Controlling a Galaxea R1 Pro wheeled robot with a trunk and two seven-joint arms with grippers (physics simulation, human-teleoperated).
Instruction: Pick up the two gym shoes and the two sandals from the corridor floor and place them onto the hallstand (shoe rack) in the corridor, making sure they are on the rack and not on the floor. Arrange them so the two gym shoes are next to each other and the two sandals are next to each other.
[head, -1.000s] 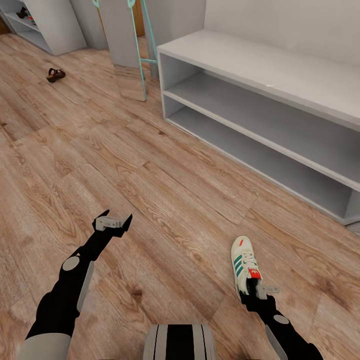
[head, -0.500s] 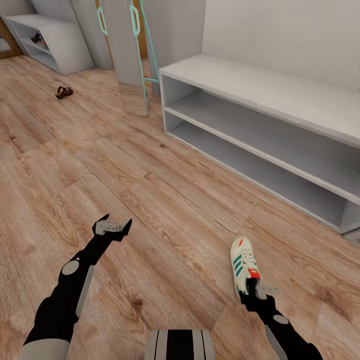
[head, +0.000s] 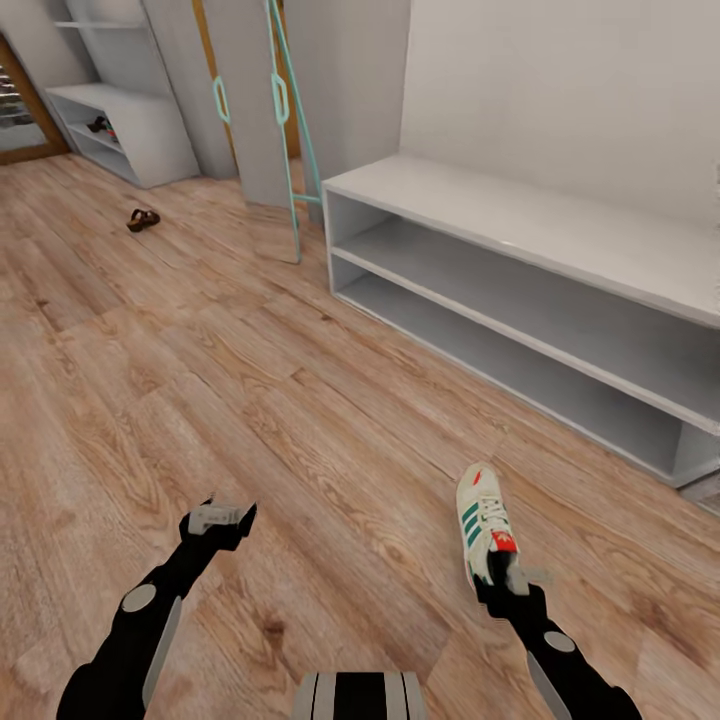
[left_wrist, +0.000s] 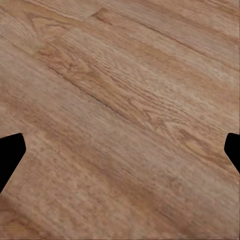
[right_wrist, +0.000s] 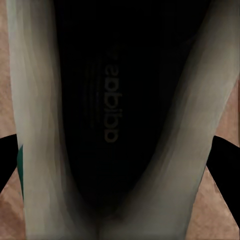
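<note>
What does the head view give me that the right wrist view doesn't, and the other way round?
Head view alone: the sandal far off on the corridor floor, the hallstand beyond it with shoes on a shelf, the long white bench, the left tool open over bare planks, and the right tool at the sneaker's heel.

Right wrist view alone: the dark inside of the gym shoe, with faint insole lettering.

Both: that one cream sneaker and the wood floor.

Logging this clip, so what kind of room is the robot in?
Probably a home corridor or entryway: wood-plank floor, a long white two-shelf bench against the wall, and a sneaker and sandal about.
</note>
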